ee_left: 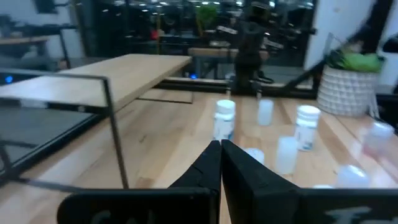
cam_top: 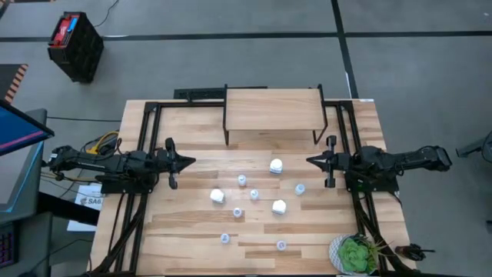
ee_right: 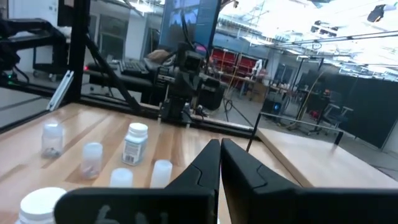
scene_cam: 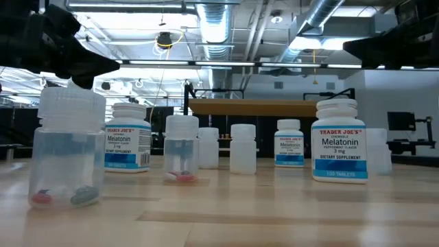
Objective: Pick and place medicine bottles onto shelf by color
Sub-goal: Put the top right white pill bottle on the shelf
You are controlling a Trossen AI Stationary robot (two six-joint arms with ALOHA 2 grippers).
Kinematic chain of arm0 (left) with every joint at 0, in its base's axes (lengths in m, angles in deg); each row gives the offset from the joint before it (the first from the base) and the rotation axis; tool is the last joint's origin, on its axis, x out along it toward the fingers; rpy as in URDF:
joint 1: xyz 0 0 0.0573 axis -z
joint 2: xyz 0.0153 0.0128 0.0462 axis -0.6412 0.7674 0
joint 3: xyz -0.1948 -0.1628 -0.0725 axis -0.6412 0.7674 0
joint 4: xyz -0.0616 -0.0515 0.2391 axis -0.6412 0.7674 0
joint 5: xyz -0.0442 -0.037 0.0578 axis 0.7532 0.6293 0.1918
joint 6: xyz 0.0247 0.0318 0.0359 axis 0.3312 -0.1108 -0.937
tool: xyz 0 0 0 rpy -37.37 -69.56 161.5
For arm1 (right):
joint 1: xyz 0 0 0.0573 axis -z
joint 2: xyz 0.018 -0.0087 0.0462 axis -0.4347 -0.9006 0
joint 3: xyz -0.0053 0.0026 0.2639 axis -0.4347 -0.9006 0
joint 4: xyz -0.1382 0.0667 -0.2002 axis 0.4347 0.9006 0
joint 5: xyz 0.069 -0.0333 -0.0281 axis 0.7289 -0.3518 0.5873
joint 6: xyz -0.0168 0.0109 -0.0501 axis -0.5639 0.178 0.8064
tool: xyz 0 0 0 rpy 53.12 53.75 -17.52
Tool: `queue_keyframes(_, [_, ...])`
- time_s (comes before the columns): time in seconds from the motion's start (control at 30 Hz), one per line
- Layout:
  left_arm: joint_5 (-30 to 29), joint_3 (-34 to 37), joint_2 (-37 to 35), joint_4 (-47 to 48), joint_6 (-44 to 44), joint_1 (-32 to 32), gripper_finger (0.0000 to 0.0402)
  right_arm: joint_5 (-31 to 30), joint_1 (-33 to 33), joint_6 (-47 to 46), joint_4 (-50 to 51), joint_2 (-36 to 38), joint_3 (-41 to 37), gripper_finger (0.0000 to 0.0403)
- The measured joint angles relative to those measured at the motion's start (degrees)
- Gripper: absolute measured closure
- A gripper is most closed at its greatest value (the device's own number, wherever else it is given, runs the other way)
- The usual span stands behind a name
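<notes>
The left gripper hangs over the left side of the pale slatted wooden tabletop, its two dark fingers pressed together with nothing between them. The right gripper mirrors it on the right side, fingers likewise closed and empty, tip pointing toward the middle. Both hover clear of the bottles.

Between the two tips, spread over the middle and near part of the tabletop, stand the small cylindrical medicine bottles: three opaque white labelled ones and several smaller translucent pale ones with white caps, such as and. All stand upright and apart from one another. The low view shows the white ones with printed paper labels and a translucent one holding only a few pills.

Behind them, at the far edge, is the shelf, a light wooden rectangular platform on thin black metal legs, with nothing on it yet.

These bottles look light, stiff and not fragile, but smooth plastic and round walls probably make them slippery and quick to tip or roll if nudged. The safest hold seems to be across the body, just below the cap, fingers squarely on opposite sides. The nearly empty translucent ones would topple most easily, so a centred, level approach matters.
</notes>
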Motion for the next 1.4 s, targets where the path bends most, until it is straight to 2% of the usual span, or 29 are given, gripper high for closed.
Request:
queue_keyframes(0.17, [-0.6, 0.0, 0.0, -0.2, 9.8, 0.0, 0.0401, 0.0, -0.2, 0.0, 0.0, 0.0, 0.0, 0.0365])
queue_keyframes(0.27, [-3.6, 0.0, 0.0, -2.2, 16.9, 0.0, 0.0401, 0.0, -0.2, 0.0, 0.1, 0.0, 0.0, 0.0365])
queue_keyframes(0.37, [-7.1, 0.0, 0.0, -2.6, 16.4, 0.0, 0.0401, 0.0, -0.2, -0.5, 0.2, 0.0, 0.0, 0.0365])
queue_keyframes(0.57, [-17.6, 0.0, 0.0, -3.4, 13.1, 0.0, 0.0401, 0.0, -0.2, -9.3, 2.0, 0.0, 0.0, 0.0365])
queue_keyframes(0.7, [-23.1, 0.0, 0.0, -3.4, 16.9, 0.0, 0.0401, 0.0, -0.1, -11.6, 1.4, 0.0, 0.0, 0.0365])
queue_keyframes(0.77, [-23.4, 0.0, 0.0, -3.4, 20.7, 0.0, 0.0401, 0.0, -0.1, -12.4, 2.2, 0.0, 0.0, 0.0365])
queue_keyframes(0.93, [-20.1, 0.0, 0.0, -2.9, 28.4, 0.0, 0.0401, 0.0, -0.7, -24.3, 3.0, 0.0, 0.0, 0.0365])
queue_keyframes(1.07, [-19.9, 0.0, 0.0, -1.9, 28.5, 0.0, 0.0401, 0.0, -0.6, -28.8, 2.8, 0.0, 0.0, 0.0365])
queue_keyframes(1.3, [-19.9, 0.0, 0.0, -1.5, 28.2, 0.0, 0.0401, 0.0, -0.5, -28.9, 2.6, 0.0, 0.0, 0.0365])
queue_keyframes(1.4, [-19.7, 0.0, 0.0, -1.2, 23.4, 0.0, 0.0401, 0.0, -0.5, -28.7, 0.8, 0.0, 0.0, 0.0365])
